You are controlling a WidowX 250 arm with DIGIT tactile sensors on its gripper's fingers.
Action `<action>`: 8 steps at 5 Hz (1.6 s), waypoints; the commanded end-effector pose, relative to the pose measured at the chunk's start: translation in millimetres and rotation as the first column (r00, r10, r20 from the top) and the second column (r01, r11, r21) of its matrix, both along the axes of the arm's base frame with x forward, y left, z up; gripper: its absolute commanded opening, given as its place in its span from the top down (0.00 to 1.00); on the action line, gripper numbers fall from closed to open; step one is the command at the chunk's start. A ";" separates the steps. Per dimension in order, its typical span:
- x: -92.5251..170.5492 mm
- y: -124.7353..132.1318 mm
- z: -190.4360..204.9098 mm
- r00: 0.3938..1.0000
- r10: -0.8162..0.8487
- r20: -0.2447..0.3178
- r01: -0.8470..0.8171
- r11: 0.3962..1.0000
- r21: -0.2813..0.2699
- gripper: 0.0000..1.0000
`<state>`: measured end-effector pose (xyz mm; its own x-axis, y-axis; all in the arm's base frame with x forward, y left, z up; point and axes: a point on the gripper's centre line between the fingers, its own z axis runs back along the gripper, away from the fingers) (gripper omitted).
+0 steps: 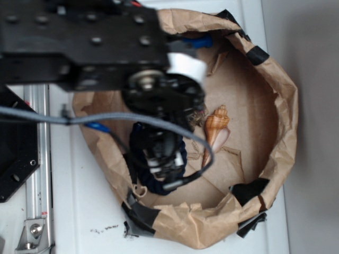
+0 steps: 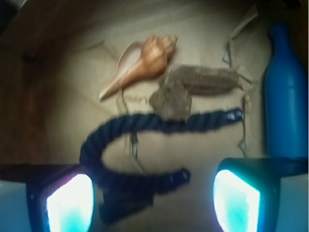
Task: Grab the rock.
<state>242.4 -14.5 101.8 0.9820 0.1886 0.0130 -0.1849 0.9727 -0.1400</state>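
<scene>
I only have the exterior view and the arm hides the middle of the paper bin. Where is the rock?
Observer: In the wrist view the rock lies just past the dark blue rope, touching it.
Operator: Anything else near it?
Observer: A brown starfish sits against its far side, and the seashell lies beyond.
Operator: Is the tool ready?
Observer: The tool is open, its jaws wide apart with nothing between them, short of the rock.
Operator: Anything to the side?
Observer: A blue bottle lies along the right edge of that view.
</scene>
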 end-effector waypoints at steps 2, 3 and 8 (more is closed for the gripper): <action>12.0 22.1 -45.6 0.993 0.113 -0.029 -0.110 0.991 0.071 0.00; 17.0 23.4 -50.3 0.991 0.132 -0.031 -0.130 0.989 0.071 0.00; 38.4 39.2 -73.4 0.986 0.151 -0.071 -0.144 0.985 0.097 0.00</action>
